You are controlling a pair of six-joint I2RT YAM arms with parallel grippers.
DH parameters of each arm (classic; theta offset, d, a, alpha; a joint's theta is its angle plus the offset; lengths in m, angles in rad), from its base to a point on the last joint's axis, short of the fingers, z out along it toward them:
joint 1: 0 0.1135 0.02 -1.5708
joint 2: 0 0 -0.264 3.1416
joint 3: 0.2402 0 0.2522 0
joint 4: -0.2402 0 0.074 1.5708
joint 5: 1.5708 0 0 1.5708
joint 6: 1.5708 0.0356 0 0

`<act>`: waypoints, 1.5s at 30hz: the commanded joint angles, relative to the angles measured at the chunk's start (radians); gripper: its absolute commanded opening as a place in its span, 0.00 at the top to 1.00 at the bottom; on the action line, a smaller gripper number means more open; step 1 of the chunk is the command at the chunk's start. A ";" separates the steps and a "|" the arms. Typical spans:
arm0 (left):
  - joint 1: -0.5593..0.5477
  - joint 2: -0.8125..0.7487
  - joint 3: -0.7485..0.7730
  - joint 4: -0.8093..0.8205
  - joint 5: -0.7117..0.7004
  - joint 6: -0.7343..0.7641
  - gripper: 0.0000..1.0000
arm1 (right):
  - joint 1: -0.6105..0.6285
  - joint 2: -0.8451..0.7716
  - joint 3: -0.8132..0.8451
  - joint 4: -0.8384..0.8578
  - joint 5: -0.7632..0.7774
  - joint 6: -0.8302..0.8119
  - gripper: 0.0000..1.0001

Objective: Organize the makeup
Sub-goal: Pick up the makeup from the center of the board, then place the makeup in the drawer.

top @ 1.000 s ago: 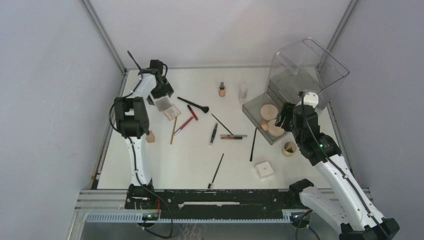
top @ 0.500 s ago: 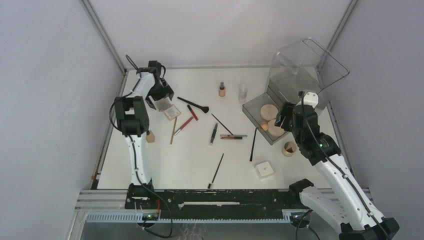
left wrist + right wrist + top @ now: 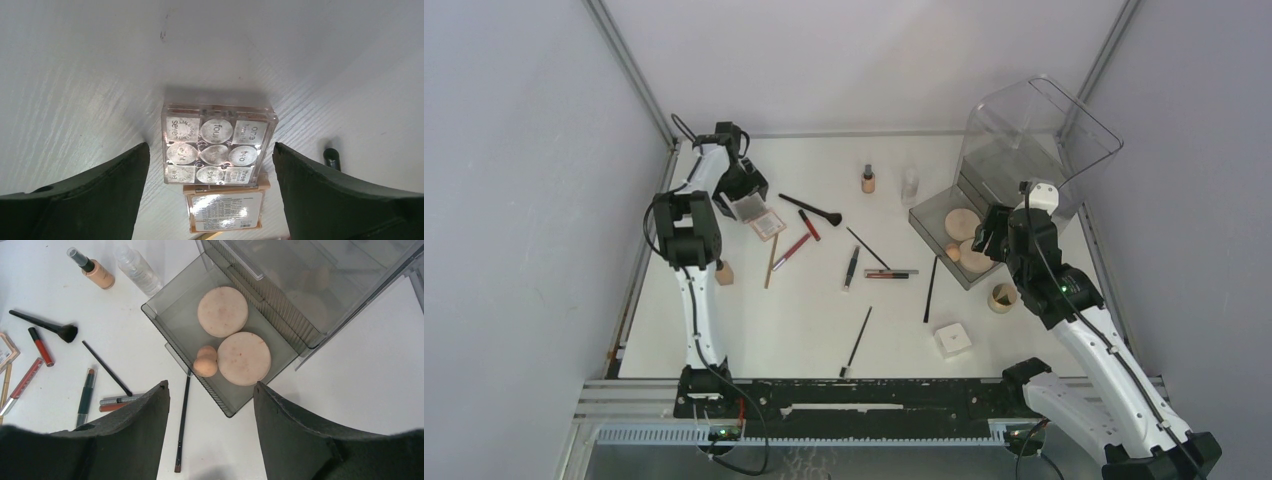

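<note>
The makeup lies scattered on the white table. My left gripper (image 3: 742, 198) (image 3: 210, 145) hangs open at the far left, its jaws on either side of a clear square compact (image 3: 216, 145) (image 3: 747, 207) without touching it. The compact's tan other half lies just nearer. My right gripper (image 3: 986, 232) (image 3: 211, 383) is open and empty above the near corner of the grey drawer (image 3: 170, 315), which holds two round puffs (image 3: 222, 311) and a small sponge (image 3: 205, 362). A thin black brush (image 3: 181, 425) lies below it.
The big clear bin (image 3: 1039, 140) stands at the back right. Loose on the table are a fan brush (image 3: 812, 210), red lip sticks (image 3: 809, 225), pencils (image 3: 852, 267), a tan bottle (image 3: 868, 180), a clear bottle (image 3: 910, 185), a white box (image 3: 952, 340) and a puff (image 3: 1002, 297).
The left wrist has shifted slightly over the compact. The right gripper has barely moved. Nothing was picked up.
</note>
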 commanded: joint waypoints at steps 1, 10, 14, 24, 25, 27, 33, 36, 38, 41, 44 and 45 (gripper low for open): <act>0.010 0.019 0.077 -0.005 0.027 -0.007 0.04 | 0.006 -0.004 0.000 0.036 0.005 0.010 0.30; 0.026 0.018 0.047 0.028 0.062 -0.027 0.23 | 0.006 0.000 -0.001 0.038 0.003 0.011 0.31; 0.030 -0.007 0.030 0.033 0.044 -0.021 0.23 | 0.006 -0.006 0.000 0.031 0.010 0.007 0.30; 0.029 -0.195 -0.099 0.101 0.024 0.015 0.23 | 0.008 -0.004 -0.013 0.053 -0.009 0.015 0.30; 0.029 -0.206 -0.110 0.103 0.034 0.016 0.23 | 0.009 -0.002 -0.014 0.055 -0.013 0.017 0.30; 0.025 -0.233 -0.137 0.108 0.042 0.019 0.23 | 0.011 0.001 -0.014 0.060 -0.016 0.017 0.30; -0.016 -0.352 -0.258 0.150 0.058 0.037 0.23 | 0.013 0.011 -0.021 0.090 -0.087 0.030 0.30; -0.059 -0.420 -0.328 0.172 0.087 0.039 0.23 | 0.011 0.030 -0.055 0.177 -0.242 0.071 0.27; -0.084 -0.467 -0.382 0.192 0.117 0.023 0.23 | 0.012 0.057 -0.092 0.275 -0.359 0.137 0.17; -0.129 -0.546 -0.460 0.232 0.152 -0.011 0.23 | 0.045 0.164 -0.105 0.439 -0.503 0.237 0.09; -0.188 -0.607 -0.520 0.254 0.182 -0.043 0.22 | 0.122 0.273 -0.105 0.611 -0.557 0.301 0.01; -0.209 -0.631 -0.545 0.268 0.188 -0.068 0.22 | 0.148 0.311 -0.104 0.668 -0.565 0.317 0.00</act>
